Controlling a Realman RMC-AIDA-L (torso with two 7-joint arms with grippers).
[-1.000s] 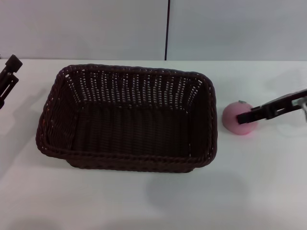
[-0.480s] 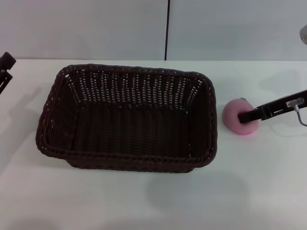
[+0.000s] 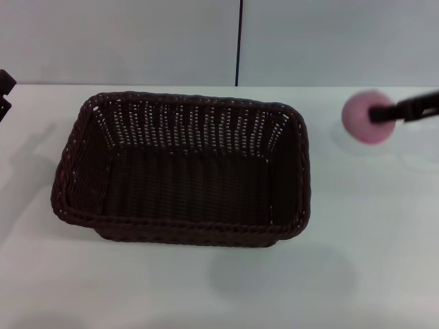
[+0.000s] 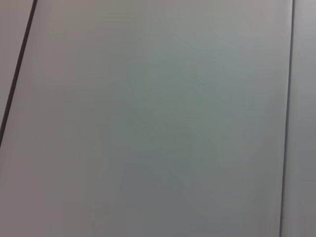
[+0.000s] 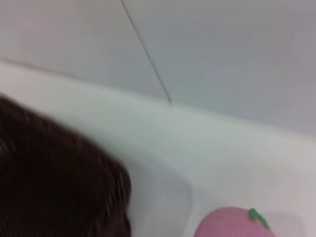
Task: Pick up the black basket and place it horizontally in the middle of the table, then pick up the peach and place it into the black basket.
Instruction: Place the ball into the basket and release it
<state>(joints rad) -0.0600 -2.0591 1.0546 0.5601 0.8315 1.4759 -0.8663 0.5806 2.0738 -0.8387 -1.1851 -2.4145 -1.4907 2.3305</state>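
The black basket point(image 3: 180, 230) lies lengthwise across the middle of the white table point(image 3: 219, 291), open side up and empty. The pink peach point(image 3: 362, 120) hangs in the air above the table, to the right of the basket's far right corner. My right gripper point(image 3: 379, 113) comes in from the right edge and is shut on it. In the right wrist view the peach point(image 5: 232, 226) shows its green stem, with the basket point(image 5: 54, 182) off to one side. My left gripper point(image 3: 4, 92) sits at the far left edge, away from the basket.
A pale wall with a dark vertical seam point(image 3: 239, 41) stands behind the table. The left wrist view shows only that wall. White tabletop lies in front of the basket and to its right.
My right gripper has lifted the peach off the table, up and slightly to the right. My left gripper has barely moved. The basket has not moved.
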